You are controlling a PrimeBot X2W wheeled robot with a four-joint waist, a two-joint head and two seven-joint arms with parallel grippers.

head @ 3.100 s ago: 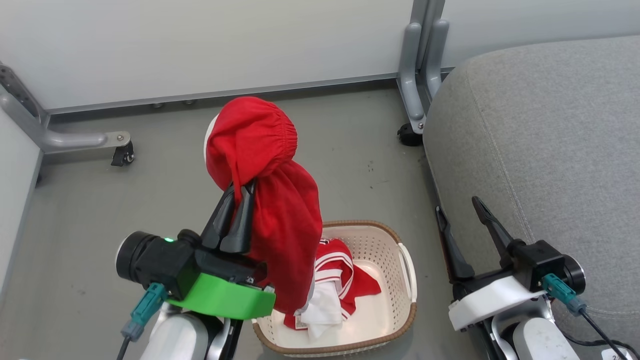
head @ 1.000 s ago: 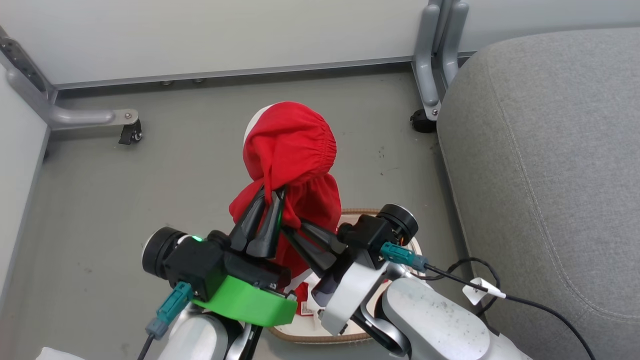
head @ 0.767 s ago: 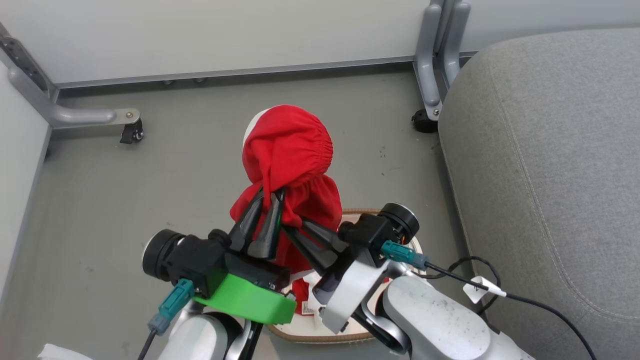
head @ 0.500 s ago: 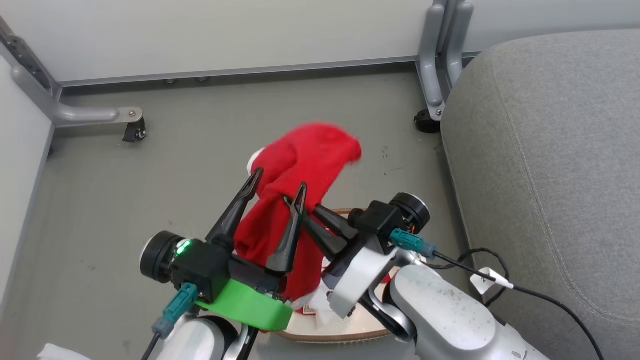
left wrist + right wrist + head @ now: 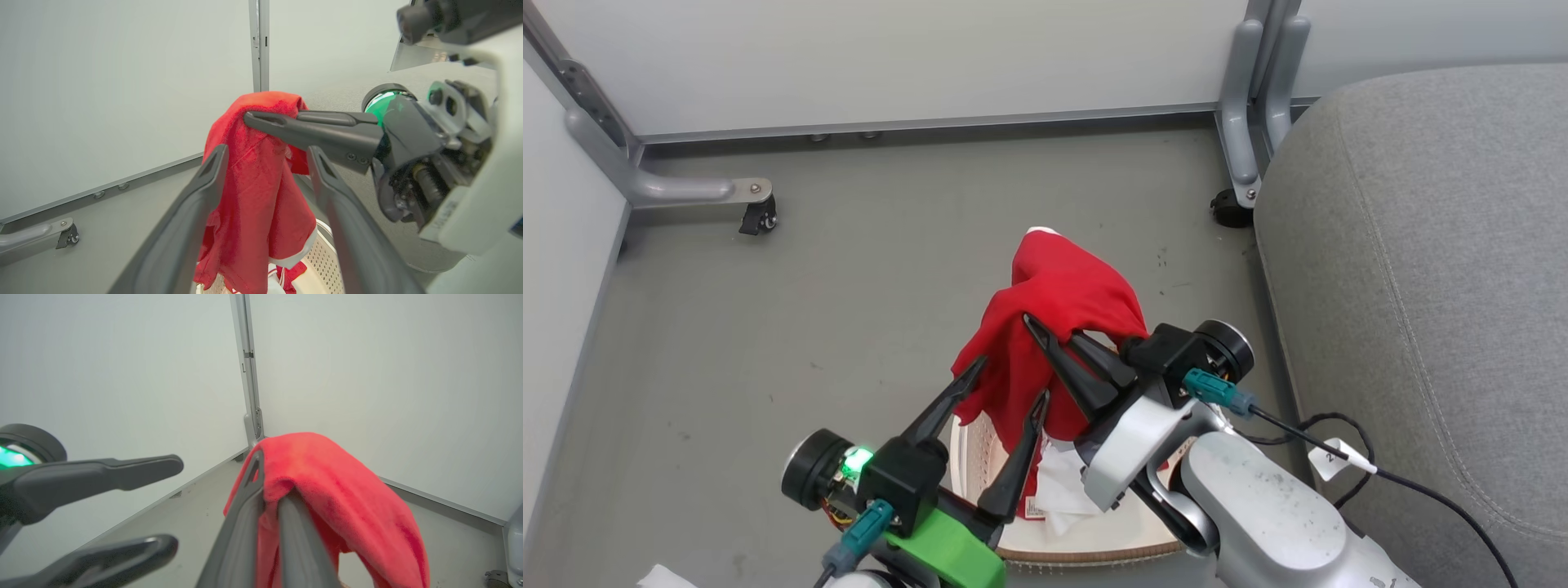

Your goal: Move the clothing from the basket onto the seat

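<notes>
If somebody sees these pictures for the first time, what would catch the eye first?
The bright red garment stands out first: it hangs in mid-air above the basket, pinched in the shut right pincer. Next comes the left pincer, low in the head view, wide open close to the cloth. The large grey seat takes the right side.

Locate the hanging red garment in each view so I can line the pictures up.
Head view: red garment at centre, pinched by the right hand above the basket.
Left wrist view: red garment at centre, seen between the open fingers of the left hand.
Right wrist view: red garment centre-right, clamped in the fingers of the right hand.
Shared landmark: the open left hand, beside the garment in all three.
</notes>
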